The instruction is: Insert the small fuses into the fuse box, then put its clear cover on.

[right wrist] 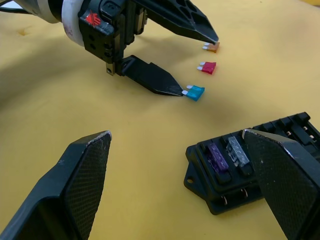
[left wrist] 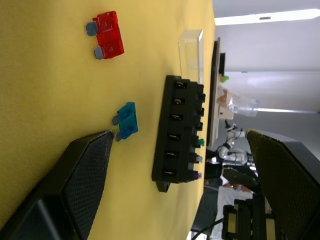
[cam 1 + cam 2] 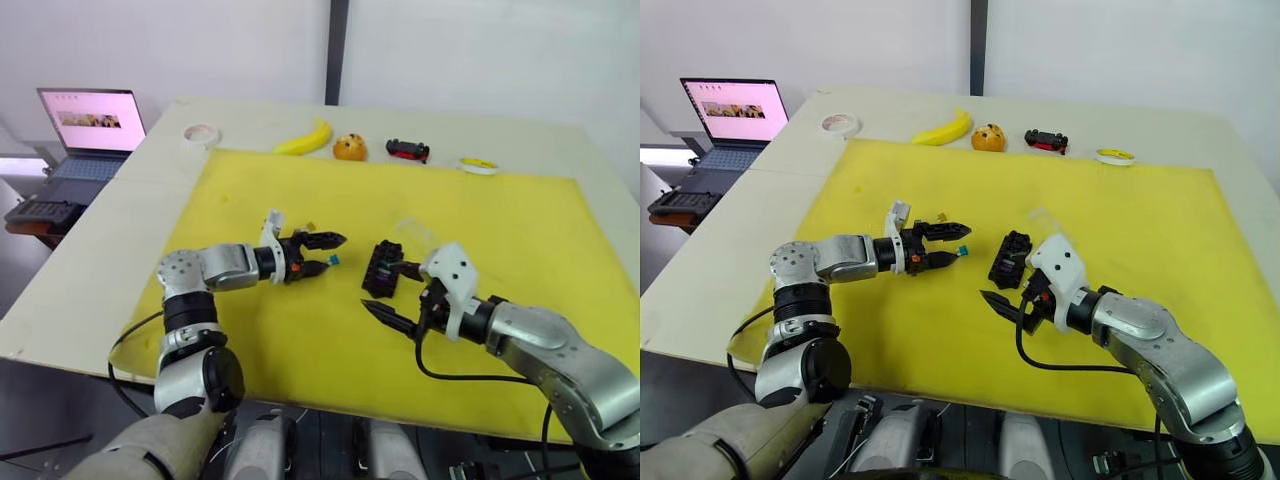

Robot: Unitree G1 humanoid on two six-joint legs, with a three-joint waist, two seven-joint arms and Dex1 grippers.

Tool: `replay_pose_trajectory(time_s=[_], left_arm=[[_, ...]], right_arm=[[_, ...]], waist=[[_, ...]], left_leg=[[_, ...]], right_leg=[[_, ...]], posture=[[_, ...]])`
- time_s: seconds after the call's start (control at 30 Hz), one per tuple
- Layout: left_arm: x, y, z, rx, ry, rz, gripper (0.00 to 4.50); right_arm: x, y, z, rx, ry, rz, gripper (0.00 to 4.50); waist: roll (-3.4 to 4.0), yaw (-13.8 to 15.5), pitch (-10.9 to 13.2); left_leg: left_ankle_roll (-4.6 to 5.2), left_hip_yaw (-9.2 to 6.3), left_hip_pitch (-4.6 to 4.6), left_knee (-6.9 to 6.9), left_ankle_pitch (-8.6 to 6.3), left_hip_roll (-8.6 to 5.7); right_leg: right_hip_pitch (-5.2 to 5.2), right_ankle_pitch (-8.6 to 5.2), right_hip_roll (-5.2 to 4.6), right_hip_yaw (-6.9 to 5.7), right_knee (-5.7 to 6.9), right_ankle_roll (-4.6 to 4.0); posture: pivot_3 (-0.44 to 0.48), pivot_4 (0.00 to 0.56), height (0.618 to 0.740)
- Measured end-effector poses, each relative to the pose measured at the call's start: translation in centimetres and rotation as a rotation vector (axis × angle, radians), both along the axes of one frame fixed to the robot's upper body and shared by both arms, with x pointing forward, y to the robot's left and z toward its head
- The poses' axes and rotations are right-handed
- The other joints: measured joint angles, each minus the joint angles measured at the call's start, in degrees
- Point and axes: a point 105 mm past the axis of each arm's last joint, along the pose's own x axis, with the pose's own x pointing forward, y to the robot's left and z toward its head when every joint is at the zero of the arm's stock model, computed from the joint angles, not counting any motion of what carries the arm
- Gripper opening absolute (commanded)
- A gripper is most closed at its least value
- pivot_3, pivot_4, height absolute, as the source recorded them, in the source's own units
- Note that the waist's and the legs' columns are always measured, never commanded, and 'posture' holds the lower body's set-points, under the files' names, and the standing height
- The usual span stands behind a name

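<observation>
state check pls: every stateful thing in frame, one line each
left gripper: jaws open, tips by the teal fuse, holding nothing
right gripper: jaws open, empty, by the fuse box
fuse box: uncovered, purple and grey fuses seated, some slots empty
teal fuse: loose on the mat
red fuse: loose on the mat
orange fuse: loose on the mat
clear cover: off the box, on the mat
laptop: open, screen lit

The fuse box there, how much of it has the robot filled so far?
Partly filled: the fuse box already holds purple, grey and green fuses. The open left gripper is at the teal fuse. Red and orange fuses lie loose; the clear cover is still off.
</observation>
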Motion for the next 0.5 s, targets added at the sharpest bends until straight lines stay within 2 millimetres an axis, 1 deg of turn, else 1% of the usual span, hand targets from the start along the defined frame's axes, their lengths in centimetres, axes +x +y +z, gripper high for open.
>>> replay_pose_trajectory(time_s=[0.5], left_arm=[[0.58,-0.92,-0.04,0.012,-0.027,0.020,4.50]], right_arm=[[0.36,-0.58,0.61,0.002,-0.026,-0.031,4.48]], waist=[[0.00,0.4,0.0]], left_leg=[[0.19,-0.01,0.00,0.00,-0.11,-0.06]], right_leg=[[0.06,0.00,-0.07,-0.02,-0.03,0.00]], posture=[[0.000,0.150,0.740]])
